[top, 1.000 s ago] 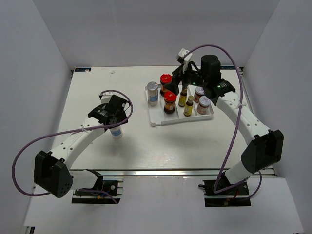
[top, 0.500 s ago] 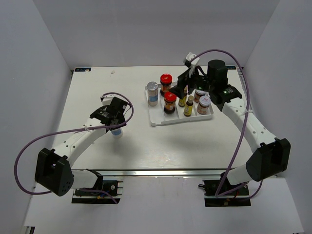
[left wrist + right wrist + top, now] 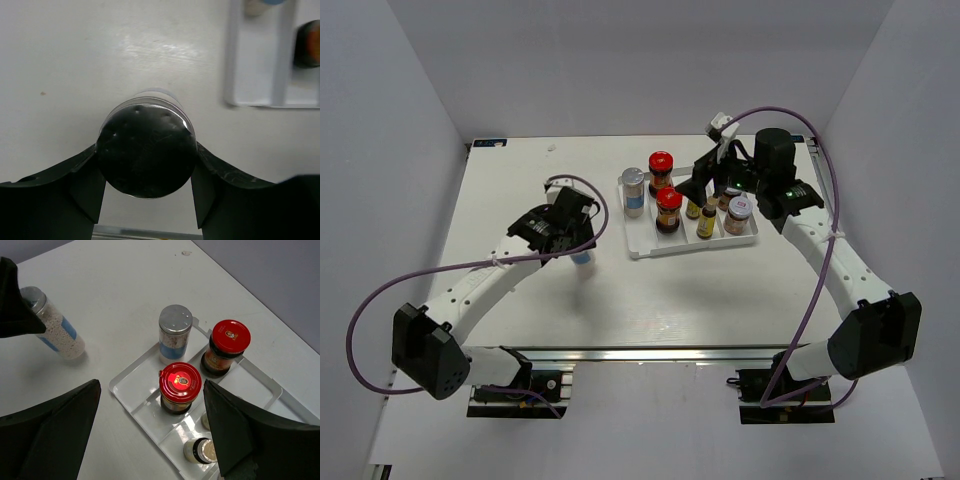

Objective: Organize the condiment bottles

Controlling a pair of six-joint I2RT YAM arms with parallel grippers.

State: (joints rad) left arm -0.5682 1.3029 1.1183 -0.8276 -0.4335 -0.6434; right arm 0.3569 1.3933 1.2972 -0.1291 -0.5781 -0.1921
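Note:
My left gripper (image 3: 577, 238) is shut on a silver-capped blue-labelled shaker (image 3: 583, 254), left of the white tray (image 3: 642, 245). In the left wrist view the fingers (image 3: 85, 182) clamp its cap (image 3: 145, 150). In the right wrist view this shaker (image 3: 54, 326) is tilted. The tray holds the other shaker (image 3: 633, 190), two red-lidded jars (image 3: 661, 168) (image 3: 668, 208), two yellow bottles (image 3: 706, 220) and two white-lidded jars (image 3: 738, 214). My right gripper (image 3: 705, 185) hovers open and empty above the tray. Its view shows the shaker (image 3: 175, 332) and both red-lidded jars (image 3: 180, 385) (image 3: 231, 344).
The tray's front-left compartment (image 3: 137, 392) has nothing in it. The tray's corner (image 3: 255, 102) shows at the upper right of the left wrist view. White walls enclose the table on three sides. The arm bases stand at the near edge.
My left gripper has carried the shaker to the right, closer to the tray. My right gripper has moved to the right, away from the bottles in the tray.

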